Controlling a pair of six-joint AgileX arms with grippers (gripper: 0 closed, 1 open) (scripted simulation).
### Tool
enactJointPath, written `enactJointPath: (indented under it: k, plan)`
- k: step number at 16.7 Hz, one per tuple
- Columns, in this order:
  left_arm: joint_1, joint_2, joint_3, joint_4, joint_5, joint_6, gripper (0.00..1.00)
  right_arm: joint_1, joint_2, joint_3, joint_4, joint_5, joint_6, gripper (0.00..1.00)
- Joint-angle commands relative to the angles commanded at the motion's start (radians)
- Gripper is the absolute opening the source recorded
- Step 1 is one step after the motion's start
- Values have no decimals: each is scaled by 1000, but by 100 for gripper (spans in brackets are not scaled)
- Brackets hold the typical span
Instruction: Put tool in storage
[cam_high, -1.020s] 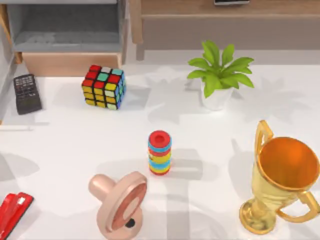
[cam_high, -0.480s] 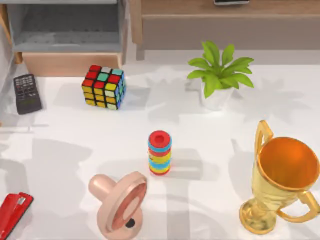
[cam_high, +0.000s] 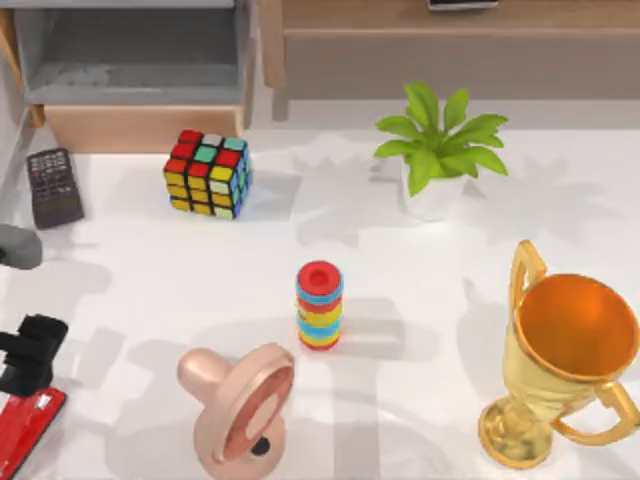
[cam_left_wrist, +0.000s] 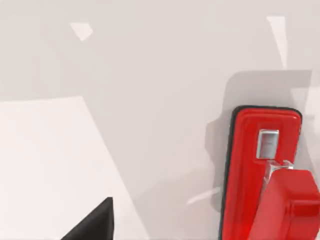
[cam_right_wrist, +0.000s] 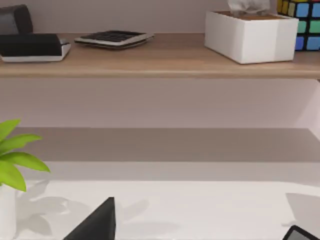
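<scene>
Left gripper (cam_high: 30, 355) has just come in over the red stapler (cam_high: 22, 430), finger spread impossible to tell, grasp pending, open drawer (cam_high: 140, 125) far off.

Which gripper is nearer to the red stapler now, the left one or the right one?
Left. The left gripper hangs just above the red stapler at the table's front left edge. The right arm is parked, its wrist camera facing the shelf at the back.

Left claw (cam_high: 30, 352) hovers low at the table's left edge.
</scene>
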Motion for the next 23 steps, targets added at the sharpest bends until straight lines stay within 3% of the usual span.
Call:
enactJointPath:
  k: [4, 11, 19, 23]
  plan:
    - [-100, -69, 22, -138, -104, -46, 100, 0, 0, 0, 0, 0, 0, 100]
    - [-104, -70, 22, -142, -111, -48, 100, 0, 0, 0, 0, 0, 0, 100]
    - [-104, 48, -146, 152, -112, -44, 100, 0, 0, 0, 0, 0, 0, 100]
    - [-104, 67, -170, 185, -112, -43, 100, 0, 0, 0, 0, 0, 0, 100]
